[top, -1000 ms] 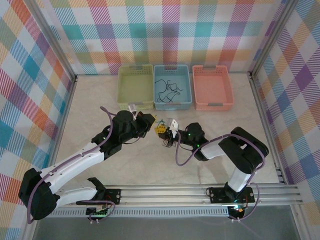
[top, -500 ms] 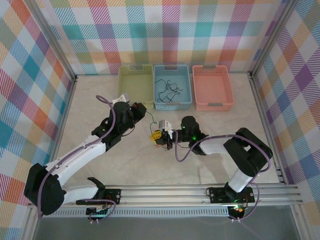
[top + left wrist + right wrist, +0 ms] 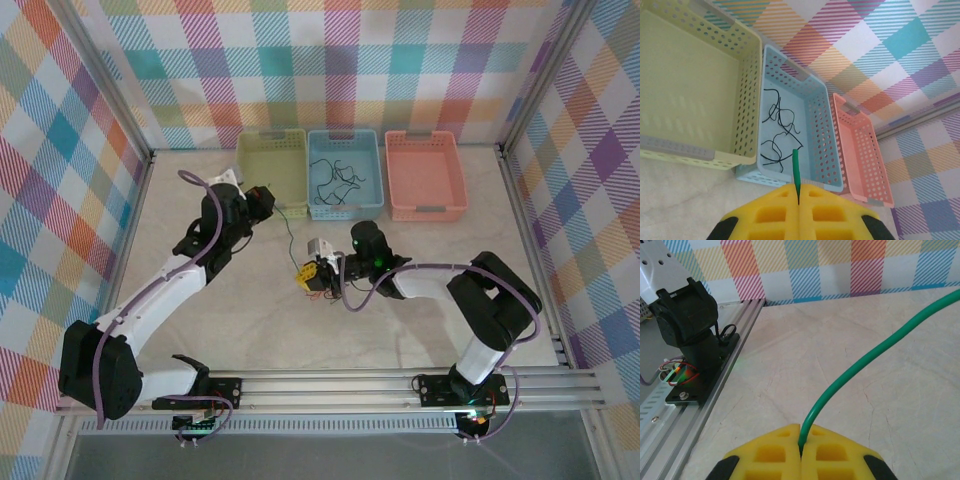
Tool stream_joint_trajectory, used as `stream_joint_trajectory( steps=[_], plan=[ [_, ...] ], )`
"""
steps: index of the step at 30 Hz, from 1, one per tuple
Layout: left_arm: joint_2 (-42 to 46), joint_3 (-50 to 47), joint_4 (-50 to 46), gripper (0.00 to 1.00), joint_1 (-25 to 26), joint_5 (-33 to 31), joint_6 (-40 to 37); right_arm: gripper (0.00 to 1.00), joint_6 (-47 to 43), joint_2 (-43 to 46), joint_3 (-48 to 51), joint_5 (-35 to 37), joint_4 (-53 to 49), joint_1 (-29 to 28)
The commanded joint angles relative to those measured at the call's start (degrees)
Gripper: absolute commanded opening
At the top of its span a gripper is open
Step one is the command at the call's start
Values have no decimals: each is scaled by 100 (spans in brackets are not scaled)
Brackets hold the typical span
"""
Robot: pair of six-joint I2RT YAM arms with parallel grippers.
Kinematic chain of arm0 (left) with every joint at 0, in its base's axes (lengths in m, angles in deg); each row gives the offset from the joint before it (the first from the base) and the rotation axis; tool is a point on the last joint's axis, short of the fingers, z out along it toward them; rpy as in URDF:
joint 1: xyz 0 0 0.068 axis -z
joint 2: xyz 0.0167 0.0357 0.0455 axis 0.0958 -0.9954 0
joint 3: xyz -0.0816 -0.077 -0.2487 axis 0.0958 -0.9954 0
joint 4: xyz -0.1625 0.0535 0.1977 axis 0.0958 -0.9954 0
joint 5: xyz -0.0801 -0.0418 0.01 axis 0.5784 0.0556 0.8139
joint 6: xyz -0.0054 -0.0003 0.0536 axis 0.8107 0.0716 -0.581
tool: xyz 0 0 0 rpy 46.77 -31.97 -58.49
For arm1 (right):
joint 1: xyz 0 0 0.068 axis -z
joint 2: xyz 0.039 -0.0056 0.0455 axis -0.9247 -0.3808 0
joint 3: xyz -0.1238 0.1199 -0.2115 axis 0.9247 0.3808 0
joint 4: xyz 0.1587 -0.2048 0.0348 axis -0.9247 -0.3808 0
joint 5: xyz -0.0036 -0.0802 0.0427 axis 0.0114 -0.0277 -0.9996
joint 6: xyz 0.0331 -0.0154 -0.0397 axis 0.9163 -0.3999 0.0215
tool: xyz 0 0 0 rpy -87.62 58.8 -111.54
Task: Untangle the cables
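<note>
Cables (image 3: 322, 286): small red and black bunch on the table, below the right gripper's yellow fingers, near the centre.
Green wire (image 3: 287, 236): thin strand running from one gripper to the other, across the open table.
Left gripper (image 3: 270, 200): jaws pressed together on the green wire (image 3: 796, 167), just before the yellow-green basket (image 3: 270, 140).
Right gripper (image 3: 304, 275): jaws clamped on the other end of the green wire (image 3: 865, 360).
Blue basket (image 3: 376, 175): middle of three, black wires (image 3: 335, 180) lying inside.
Pink basket (image 3: 425, 137): right of the blue one.
Surface: pale marbled table (image 3: 200, 300), aluminium rail (image 3: 400, 385) at the near edge.
Room: walls (image 3: 330, 60) of many-coloured plaid.
</note>
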Motion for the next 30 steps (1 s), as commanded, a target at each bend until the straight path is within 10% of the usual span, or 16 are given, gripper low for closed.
stream_joint_trajectory(
  steps=[1, 16, 23, 27, 30],
  plan=[
    [63, 360, 252, 0, -251, 167, 97, 0, -409, -192, -251, -437, -1089, -138],
    [902, 749, -438, 0, -622, 536, 187, 0, -283, -359, -618, 397, -1775, -138],
    [563, 1468, -2441, 0, -660, 355, 289, 0, -191, -205, -433, 762, -1407, -138],
    [362, 1437, -2649, 56, -708, 741, 369, 0, -165, -160, -362, 968, -1311, -137],
    [454, 1273, -2713, 78, -719, 906, 387, 0, -147, -171, -377, 1182, -1329, -138]
  ],
)
